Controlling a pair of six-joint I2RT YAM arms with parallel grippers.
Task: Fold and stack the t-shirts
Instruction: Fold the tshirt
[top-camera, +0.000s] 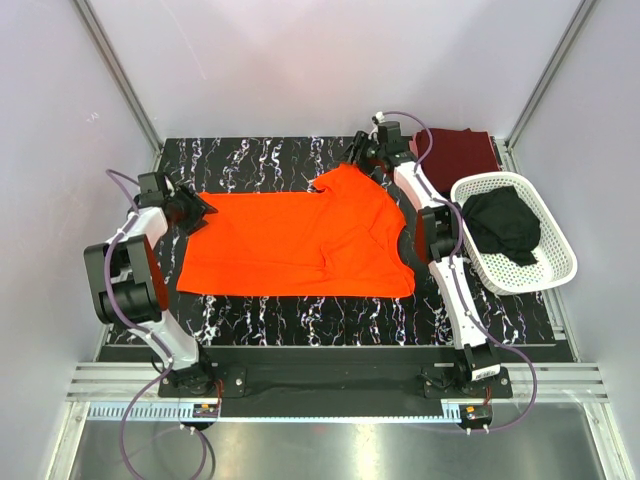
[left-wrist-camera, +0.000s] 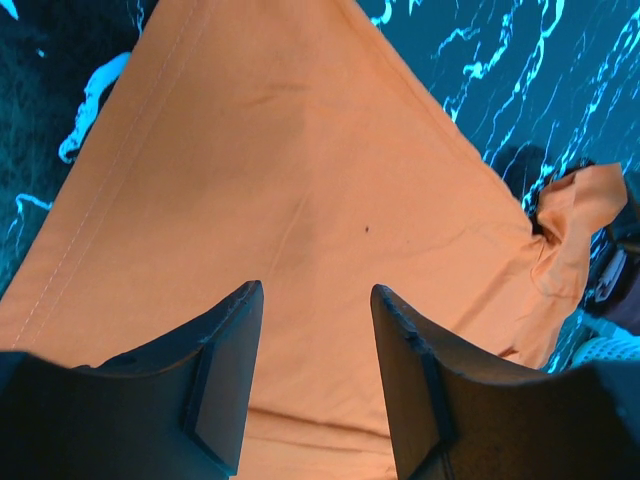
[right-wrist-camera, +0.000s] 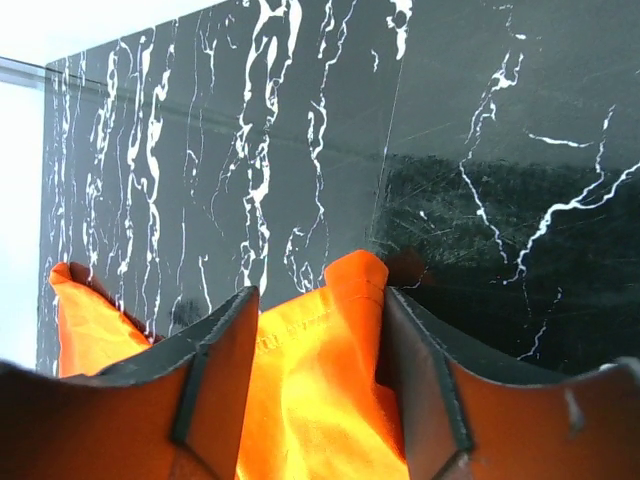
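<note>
A bright orange t-shirt (top-camera: 300, 245) lies spread flat across the black marble table (top-camera: 250, 155). My left gripper (top-camera: 196, 212) sits at the shirt's left end; in the left wrist view its jaws (left-wrist-camera: 315, 290) stand open just above the orange cloth (left-wrist-camera: 300, 150), gripping nothing. My right gripper (top-camera: 358, 158) is at the far sleeve. In the right wrist view its fingers (right-wrist-camera: 318, 295) stand apart with a raised bunch of the orange sleeve (right-wrist-camera: 310, 400) between them, touching the right finger. A folded maroon t-shirt (top-camera: 462, 152) lies at the back right. A black t-shirt (top-camera: 505, 222) is crumpled in the basket.
The white perforated basket (top-camera: 500, 285) stands at the table's right edge, close beside my right arm. Grey walls and metal frame posts enclose the table at the back and both sides. Bare marble shows behind the shirt and along the front edge.
</note>
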